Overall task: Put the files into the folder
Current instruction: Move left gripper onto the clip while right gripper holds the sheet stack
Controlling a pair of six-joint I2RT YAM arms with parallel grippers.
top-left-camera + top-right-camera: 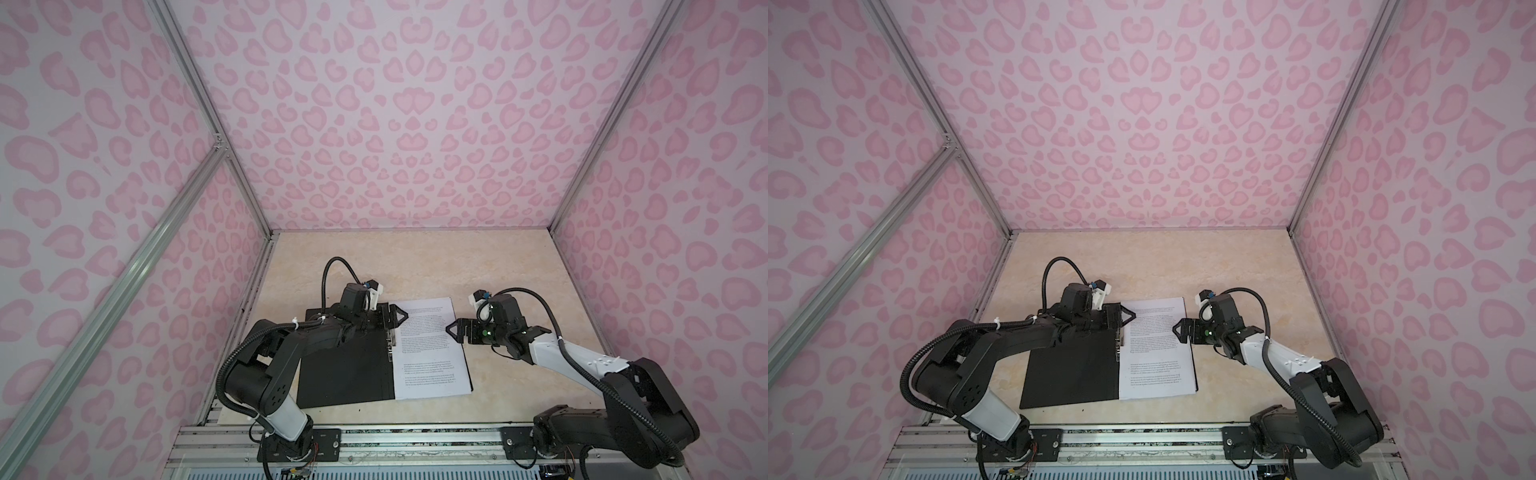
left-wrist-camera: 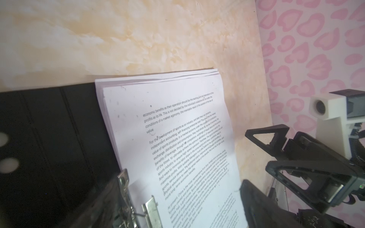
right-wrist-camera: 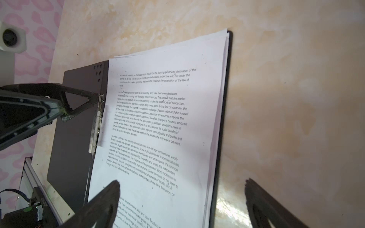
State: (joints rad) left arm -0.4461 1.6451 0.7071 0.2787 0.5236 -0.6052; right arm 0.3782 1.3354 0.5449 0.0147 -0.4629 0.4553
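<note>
In both top views the folder (image 1: 345,368) lay open on the marbled tabletop (image 1: 415,262), black inside up. The files (image 1: 432,349) were stacked on its right-hand half, just beside the metal spine clip (image 1: 390,347). The left arm (image 1: 316,332) reached low from its base with the elbow bent, its forearm crossing the folder's left half. The left gripper (image 1: 401,318) pointed rightward over the files' far inner corner. The right arm (image 1: 582,361) stretched in from the right, and the right gripper (image 1: 454,331) pointed leftward at the files' outer edge, facing the left gripper across the paper.

The left wrist view showed the left gripper's fingers (image 2: 110,199) set wide and holding nothing, with the clip and printed sheets between them.

The right wrist view showed the right gripper's fingers (image 3: 106,201) also spread wide and empty. One was over the paper and one over bare tabletop.
</note>
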